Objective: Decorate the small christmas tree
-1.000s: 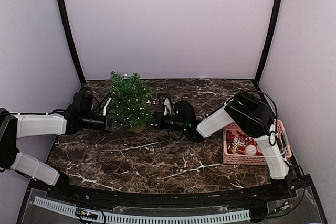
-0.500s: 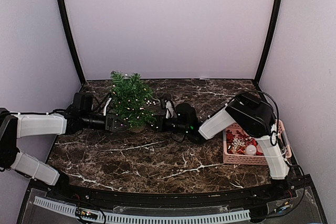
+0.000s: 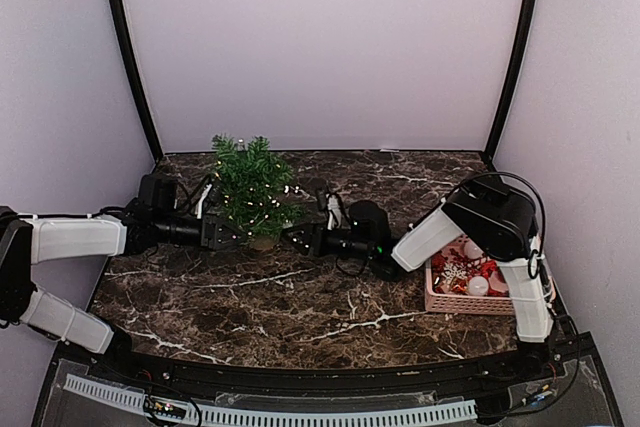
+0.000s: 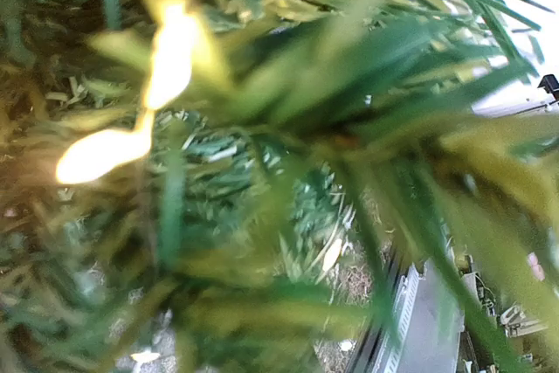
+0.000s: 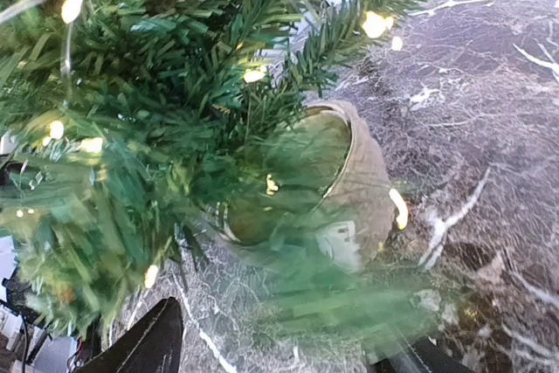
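The small christmas tree (image 3: 252,190) stands upright at the back left of the marble table, with warm lights strung through its branches. Its tan pot (image 5: 360,183) shows under the foliage (image 5: 148,102) in the right wrist view. My left gripper (image 3: 227,236) is pushed into the lower left branches; the left wrist view shows mostly blurred needles (image 4: 288,172) and glowing bulbs, and its fingers are hidden. My right gripper (image 3: 299,239) lies just right of the pot, apart from it. It is open (image 5: 284,336), with a blurred sprig and bare table between the black fingers (image 5: 157,342).
A pink basket (image 3: 438,299) holding red, white and silver ornaments sits at the right edge, beside the right arm's base. Purple walls close in the back and both sides. Dark marble table (image 3: 300,307) stretches in front of the tree.
The right gripper has drawn back to the right, away from the tree, and its jaws have spread open. The left arm and the tree have stayed put.
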`<state>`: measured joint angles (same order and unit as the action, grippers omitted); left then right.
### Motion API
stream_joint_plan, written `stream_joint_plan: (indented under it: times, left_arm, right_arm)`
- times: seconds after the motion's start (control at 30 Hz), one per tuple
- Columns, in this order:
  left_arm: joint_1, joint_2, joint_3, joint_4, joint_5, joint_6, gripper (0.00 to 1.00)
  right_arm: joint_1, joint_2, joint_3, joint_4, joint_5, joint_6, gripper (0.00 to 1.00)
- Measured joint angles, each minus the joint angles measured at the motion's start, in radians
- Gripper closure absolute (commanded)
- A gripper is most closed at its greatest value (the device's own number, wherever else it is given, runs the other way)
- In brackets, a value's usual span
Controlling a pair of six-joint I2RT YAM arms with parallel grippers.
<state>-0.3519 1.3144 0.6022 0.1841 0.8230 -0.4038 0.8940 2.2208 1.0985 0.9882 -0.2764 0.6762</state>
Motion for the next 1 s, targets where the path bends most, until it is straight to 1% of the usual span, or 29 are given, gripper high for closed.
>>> stream_joint_plan:
  times: [0.2,0.23,0.27,0.37,0.43,0.47,0.5,0.53,0.67,0.77,0.9,1.0]
  left_arm:
    - [0.000,-0.004,0.000,-0.005,-0.023,0.000,0.99]
    - [0.000,-0.007,0.000,-0.007,-0.026,0.000,0.97]
    - [0.000,-0.010,0.000,-0.009,-0.030,0.000,0.93]
    - [0.000,-0.024,0.000,-0.014,-0.046,-0.003,0.85]
    - [0.000,-0.030,0.000,-0.016,-0.057,-0.003,0.78]
    - [0.000,-0.033,0.000,-0.019,-0.061,0.000,0.71]
    - [0.000,-0.039,0.000,-0.025,-0.068,-0.003,0.67]
    - [0.000,-0.043,0.000,-0.029,-0.074,0.004,0.61]
    - [0.000,-0.090,0.000,-0.064,-0.121,0.005,0.46]
    - [0.000,-0.148,0.000,-0.091,-0.161,0.007,0.38]
    - [0.000,-0.219,0.000,-0.142,-0.215,0.015,0.30]
    - [0.000,-0.275,0.000,-0.197,-0.259,0.023,0.27]
  right_arm:
    - [0.000,-0.026,-0.072,0.027,0.008,0.014,0.28]
    - [0.000,-0.030,-0.085,0.031,0.010,0.017,0.28]
    - [0.000,-0.036,-0.100,0.032,0.012,0.019,0.28]
    - [0.000,-0.060,-0.138,0.039,0.023,0.023,0.28]
    - [0.000,-0.082,-0.163,0.046,0.039,0.026,0.28]
    - [0.000,-0.095,-0.179,0.052,0.050,0.028,0.29]
    - [0.000,-0.110,-0.198,0.058,0.061,0.030,0.29]
    - [0.000,-0.128,-0.217,0.060,0.072,0.032,0.30]
    - [-0.003,-0.188,-0.275,0.068,0.114,0.037,0.33]
    - [-0.007,-0.230,-0.314,0.075,0.138,0.040,0.33]
    - [-0.014,-0.289,-0.366,0.074,0.165,0.042,0.30]
    - [-0.024,-0.346,-0.396,0.048,0.188,0.040,0.30]
